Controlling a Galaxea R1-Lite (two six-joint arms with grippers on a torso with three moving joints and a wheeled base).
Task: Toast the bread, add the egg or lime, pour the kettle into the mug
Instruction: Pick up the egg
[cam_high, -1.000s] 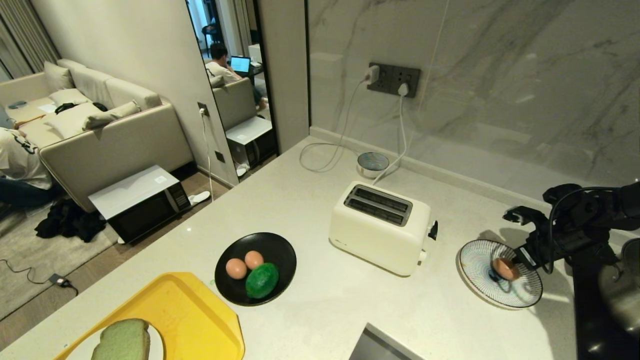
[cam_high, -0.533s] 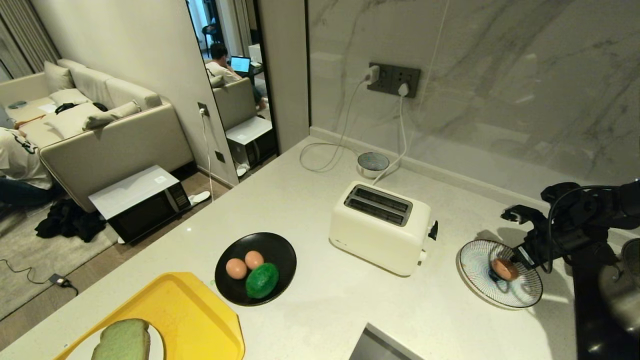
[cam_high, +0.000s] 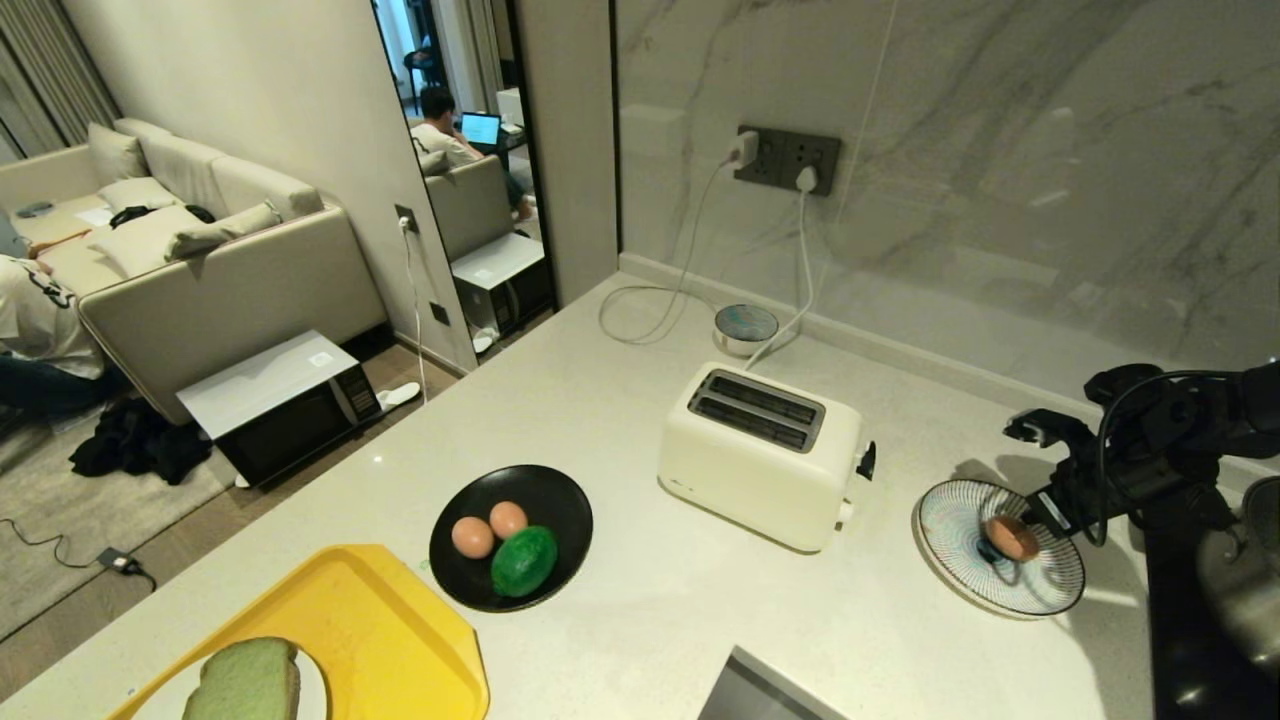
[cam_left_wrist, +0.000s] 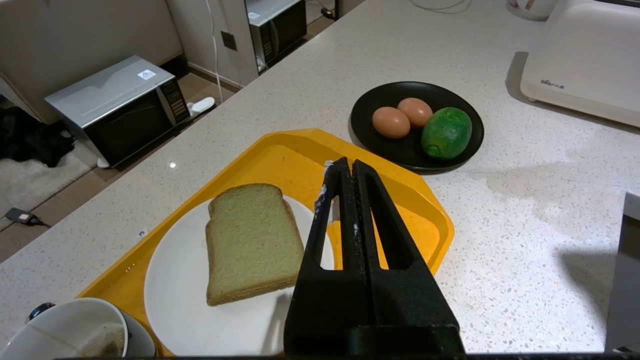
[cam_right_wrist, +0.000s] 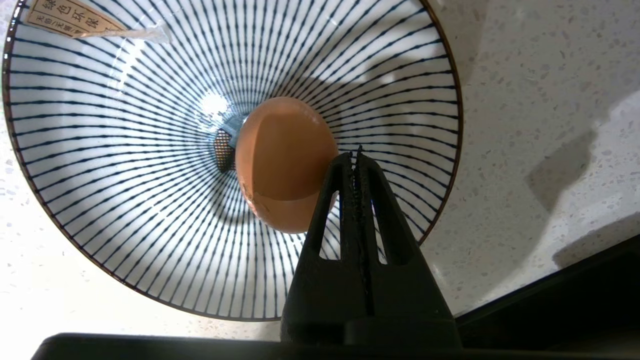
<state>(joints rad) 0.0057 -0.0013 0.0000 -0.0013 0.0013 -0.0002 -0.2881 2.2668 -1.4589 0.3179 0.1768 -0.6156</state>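
Note:
One egg (cam_right_wrist: 282, 160) lies in the middle of a blue-striped plate (cam_right_wrist: 125, 200) at the counter's right (cam_high: 950, 520). My right gripper (cam_right_wrist: 356, 152) hangs just above that plate, shut and empty, its tips beside the egg. Two more eggs (cam_high: 472, 537) and the lime (cam_high: 524, 561) sit on a black plate (cam_high: 540, 485). The pale green bread (cam_left_wrist: 250, 240) lies flat on a white plate (cam_left_wrist: 175, 300) in a yellow tray (cam_high: 400, 620). My left gripper (cam_left_wrist: 348, 164) is parked over the tray, shut and empty. The mug (cam_left_wrist: 65, 310) shows at the near corner. The kettle is partly in view at the right edge.
A cream toaster (cam_high: 760, 455) with two empty slots stands mid-counter, its cable running to the wall socket. Behind it sits a small round dish (cam_high: 745, 325). A black hob with a steel kettle (cam_high: 1240, 590) borders the right. The counter drops off on the left.

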